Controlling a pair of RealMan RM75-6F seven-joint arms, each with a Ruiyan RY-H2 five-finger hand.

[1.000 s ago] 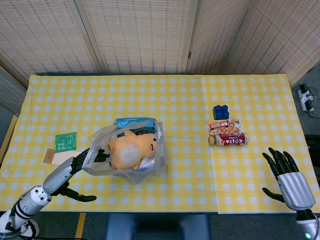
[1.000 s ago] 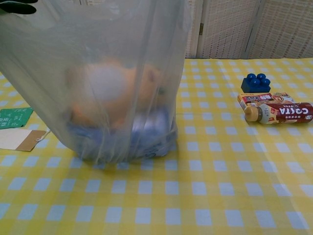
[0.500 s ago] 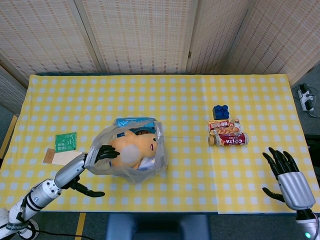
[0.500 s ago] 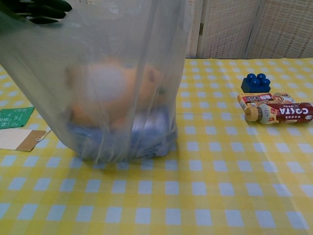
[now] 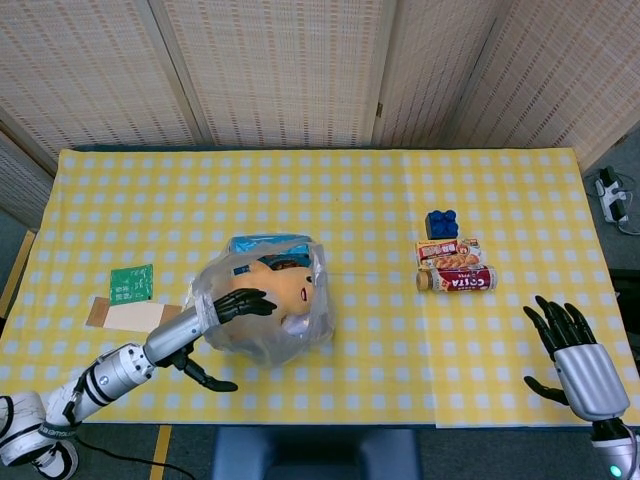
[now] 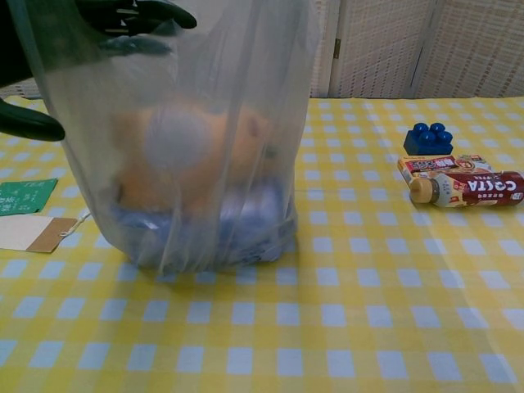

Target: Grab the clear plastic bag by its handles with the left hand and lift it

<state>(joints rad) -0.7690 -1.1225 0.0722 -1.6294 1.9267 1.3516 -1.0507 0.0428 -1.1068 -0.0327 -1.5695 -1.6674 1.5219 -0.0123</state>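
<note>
The clear plastic bag (image 5: 283, 328) stands on the yellow checked table, with an orange plush toy (image 5: 293, 290) and a blue packet (image 5: 268, 243) inside. In the chest view the bag (image 6: 213, 164) fills the left half. My left hand (image 5: 228, 310) reaches in from the left at the bag's upper edge, fingers stretched over the mouth and thumb hanging apart below. The chest view shows its dark fingers (image 6: 135, 18) behind the plastic near the top. I cannot make out the handles. My right hand (image 5: 568, 345) hovers open at the table's near right edge, holding nothing.
A blue brick (image 5: 441, 223), a snack pack (image 5: 451, 254) and a Costa bottle (image 5: 457, 280) lie right of centre. A green card (image 5: 131, 284) and a tan card (image 5: 125, 315) lie left of the bag, close to my left forearm.
My left hand has moved rightwards, from the bag's left side to over its mouth, pushing the plastic in. The right hand has stayed put.
</note>
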